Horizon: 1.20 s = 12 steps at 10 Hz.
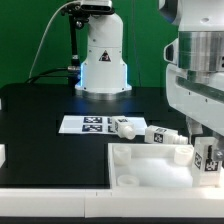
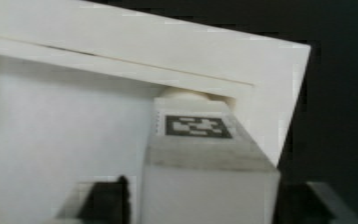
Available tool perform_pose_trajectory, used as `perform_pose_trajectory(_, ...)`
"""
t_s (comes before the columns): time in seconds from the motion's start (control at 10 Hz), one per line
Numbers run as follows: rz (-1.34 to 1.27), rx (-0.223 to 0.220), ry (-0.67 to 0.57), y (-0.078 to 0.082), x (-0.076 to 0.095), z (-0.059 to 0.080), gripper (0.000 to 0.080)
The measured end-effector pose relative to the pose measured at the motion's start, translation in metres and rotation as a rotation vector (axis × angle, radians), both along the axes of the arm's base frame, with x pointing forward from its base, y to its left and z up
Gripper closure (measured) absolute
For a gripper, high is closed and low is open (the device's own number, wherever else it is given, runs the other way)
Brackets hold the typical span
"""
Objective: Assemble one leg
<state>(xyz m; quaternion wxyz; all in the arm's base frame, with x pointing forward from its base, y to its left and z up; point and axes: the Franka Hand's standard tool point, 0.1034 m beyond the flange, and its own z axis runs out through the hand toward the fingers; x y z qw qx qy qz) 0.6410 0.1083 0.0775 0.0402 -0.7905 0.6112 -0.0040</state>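
My gripper [image 1: 207,150] is at the exterior view's right, over the right end of the large white square panel [image 1: 145,168]. It is opening around a white leg [image 1: 208,160] with a black-and-white tag, standing upright at the panel's corner. In the wrist view the leg [image 2: 202,150] runs between my two dark fingers [image 2: 105,202], tag facing the camera, and its far end meets the panel [image 2: 69,120] near the edge. The peg end is hidden. My gripper [image 2: 208,208] is letting go of the leg's near part.
Two more legs [image 1: 125,128] [image 1: 166,136] lie on the black table behind the panel, next to the marker board [image 1: 88,124]. The robot base [image 1: 103,60] stands at the back. A white part [image 1: 3,155] shows at the exterior view's left edge.
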Motion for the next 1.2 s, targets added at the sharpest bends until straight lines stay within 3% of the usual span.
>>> perform_pose_trajectory(0.1, 0.114, -0.003, 0.006, 0.004, -0.002, -0.001, 0.0262)
perform_pose_trajectory(0.2, 0.31, -0.012, -0.006, 0.006, -0.003, -0.001, 0.0184)
perform_pose_trajectory(0.5, 0.599, -0.029, -0.034, 0.015, -0.009, -0.003, 0.0152)
perform_pose_trajectory(0.8, 0.823, -0.044, -0.046, 0.012, -0.009, -0.003, 0.0151)
perform_pose_trajectory(1.0, 1.185, -0.097, -0.048, 0.005, -0.001, 0.005, 0.0151)
perform_pose_trajectory(1.2, 1.423, -0.111, -0.052, -0.001, 0.001, 0.002, 0.0151)
